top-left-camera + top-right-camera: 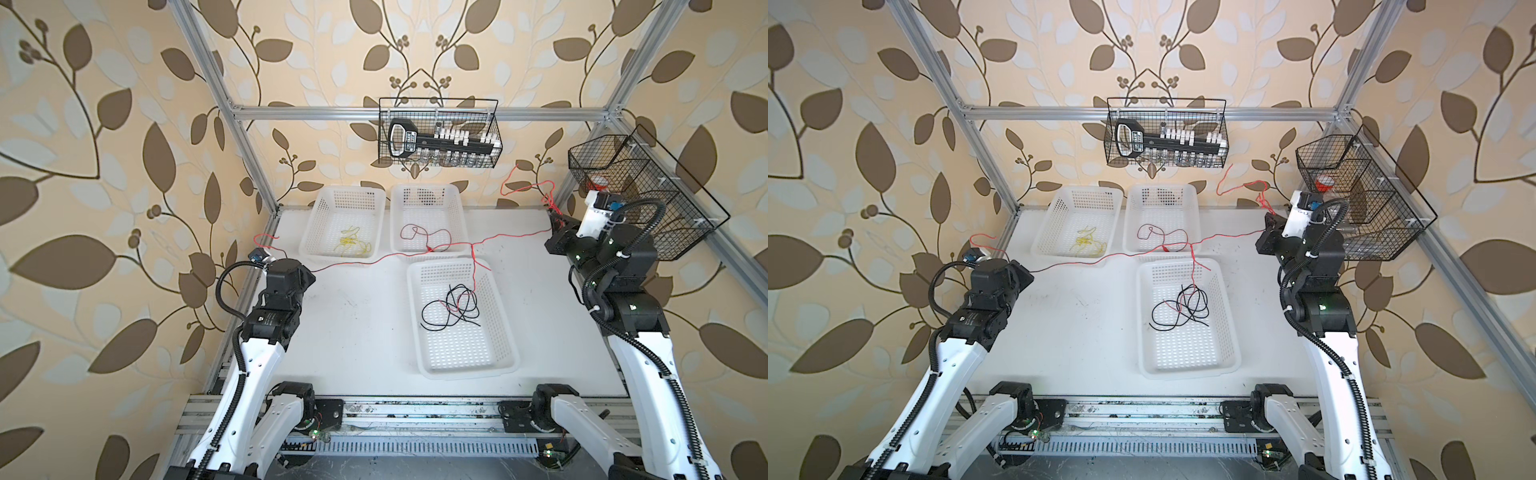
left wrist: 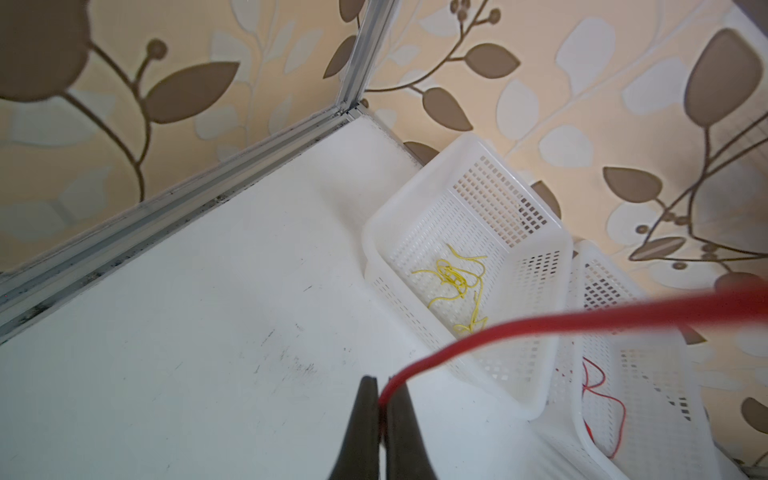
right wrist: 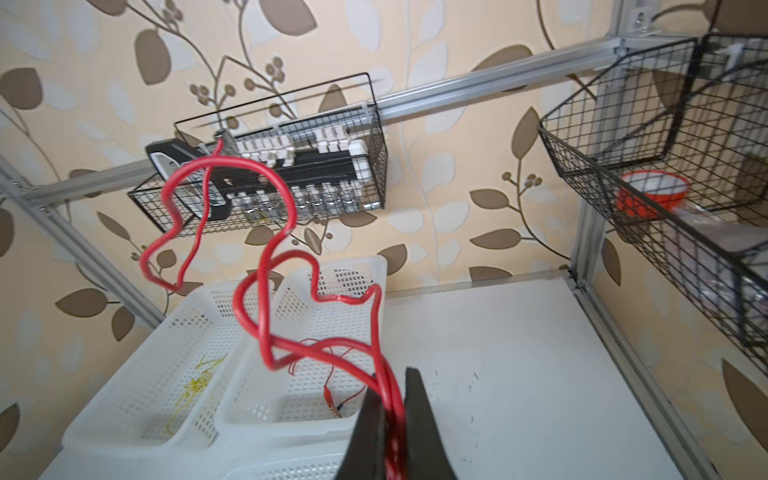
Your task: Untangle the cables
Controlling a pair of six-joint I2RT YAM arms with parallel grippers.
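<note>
A red cable hangs taut across the table between my two grippers. My left gripper is shut on one end of it. My right gripper is shut on doubled red strands, and their loose curls rise above it. A red branch drops into the near white basket, among the loops of a black cable. The yellow cable lies bunched in the far left basket. More red cable loops in the far middle basket.
A black wire basket holding a black-and-white tool hangs on the back rail. Another wire basket with a red bowl is fixed to the right frame, just behind my right arm. Aluminium posts stand at the far corners.
</note>
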